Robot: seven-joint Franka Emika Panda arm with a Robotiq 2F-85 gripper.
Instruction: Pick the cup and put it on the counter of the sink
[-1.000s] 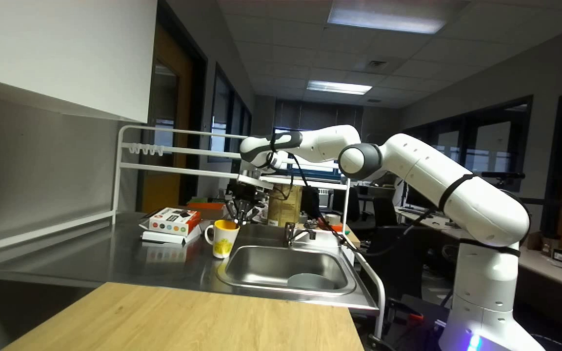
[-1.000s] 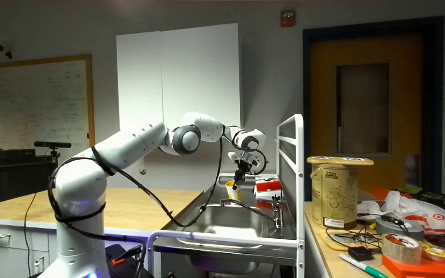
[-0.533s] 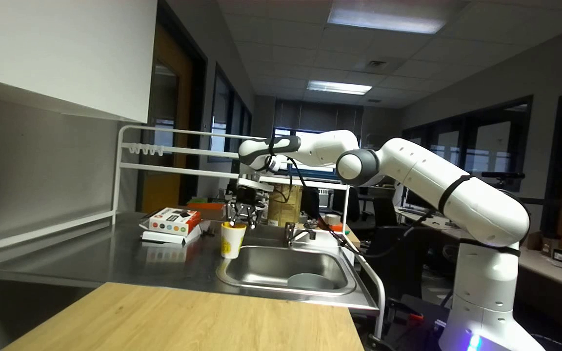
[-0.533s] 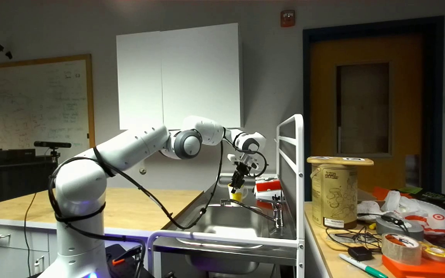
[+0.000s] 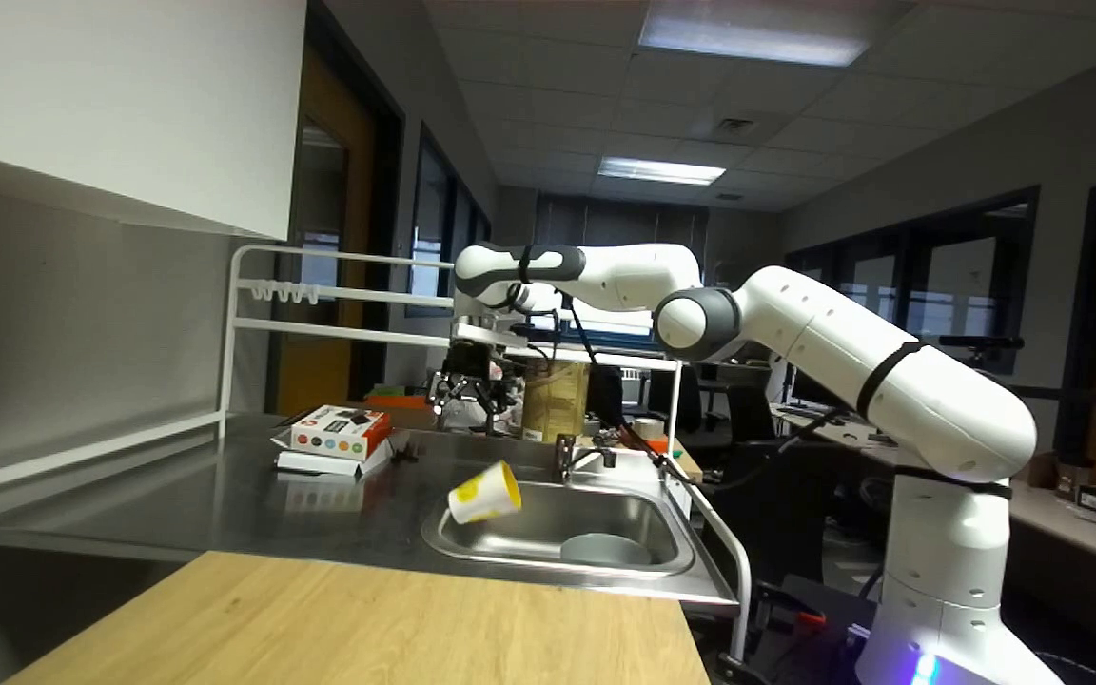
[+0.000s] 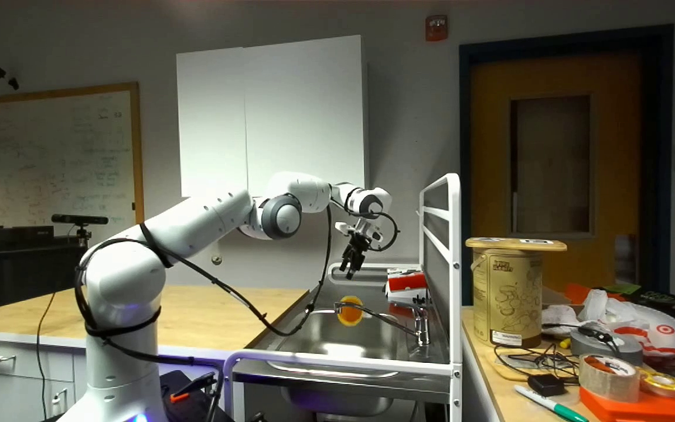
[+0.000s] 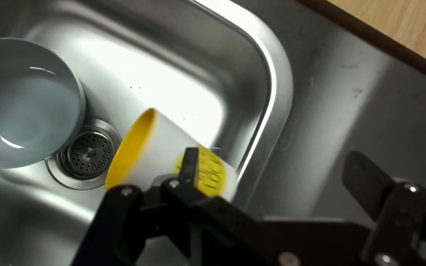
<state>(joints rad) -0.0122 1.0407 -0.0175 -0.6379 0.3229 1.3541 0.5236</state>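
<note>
The white cup (image 5: 485, 494) with a yellow inside and a yellow print lies tipped at the left end of the sink (image 5: 557, 565). Its mouth faces into the basin, and its base end is by the rim; whether it rests or is still falling I cannot tell. In an exterior view I look straight into the yellow mouth of the cup (image 6: 350, 317). Above it, apart from it, my gripper (image 5: 464, 416) is open with nothing between its fingers. The wrist view shows the jaws wide apart, one finger (image 7: 189, 164) covering part of the cup (image 7: 161, 147).
A grey bowl (image 7: 24, 103) sits in the basin beside the drain (image 7: 89, 153). On the steel counter (image 5: 225, 485) lies a red and white box (image 5: 339, 433). The faucet (image 5: 567, 459) and a white rack (image 6: 454, 264) border the sink. A black cable hangs from the arm.
The gripper has opened and let go of the cup, rising away from it. The cup, upright at the sink's left edge before, has toppled over toward the basin.
</note>
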